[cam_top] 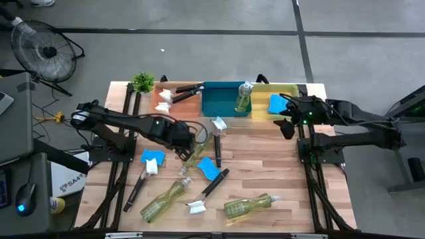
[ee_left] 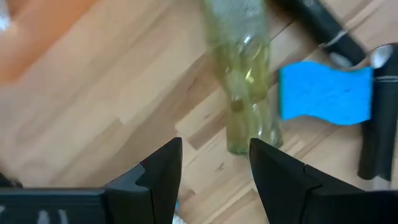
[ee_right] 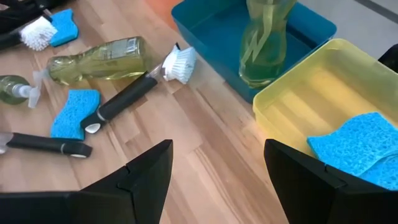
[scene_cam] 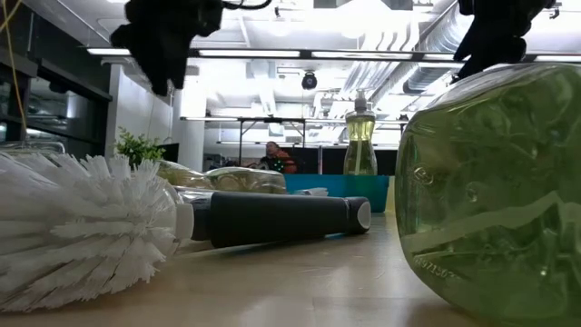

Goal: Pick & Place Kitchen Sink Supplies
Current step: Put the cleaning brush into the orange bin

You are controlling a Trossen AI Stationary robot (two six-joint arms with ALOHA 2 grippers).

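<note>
Wooden desk (cam_top: pixel 265 166) under both arms, three bins lined up along its far edge — orange bin (cam_top: pixel 174 106) toward the left, teal bin (cam_top: pixel 219 99) in the middle, yellow bin (cam_top: pixel 287 91) toward the right.

Left claw (cam_top: pixel 197 136) near the desk's middle, fingers apart, nothing between them, poised well above a lying bottle (ee_left: pixel 245 87) with a blue sponge (ee_left: pixel 323 93) beside it. Right claw (cam_top: pixel 287 126) near the yellow bin at the far right, fingers apart and empty, over bare wood just in front of the bins.

Upright in the teal bin, one clear bottle of yellow-green liquid (cam_top: pixel 243 98). Flat near the front edge, two more bottles: one (cam_top: pixel 165 199) left of centre, one (cam_top: pixel 247 206) right of centre.

Two black brushes with white heads (cam_top: pixel 179 93) in the orange bin. Loose on the desk: a brush (cam_top: pixel 218 136) in front of the teal bin, another (cam_top: pixel 207 192) near the front edge between the two lying bottles, and one more (cam_top: pixel 141 180) toward the left edge.

One sponge (cam_top: pixel 276 103) in the yellow bin, one (cam_top: pixel 153 157) left of centre, touching that last brush's head. Small green plant (cam_top: pixel 142 81) at the far left corner.
</note>
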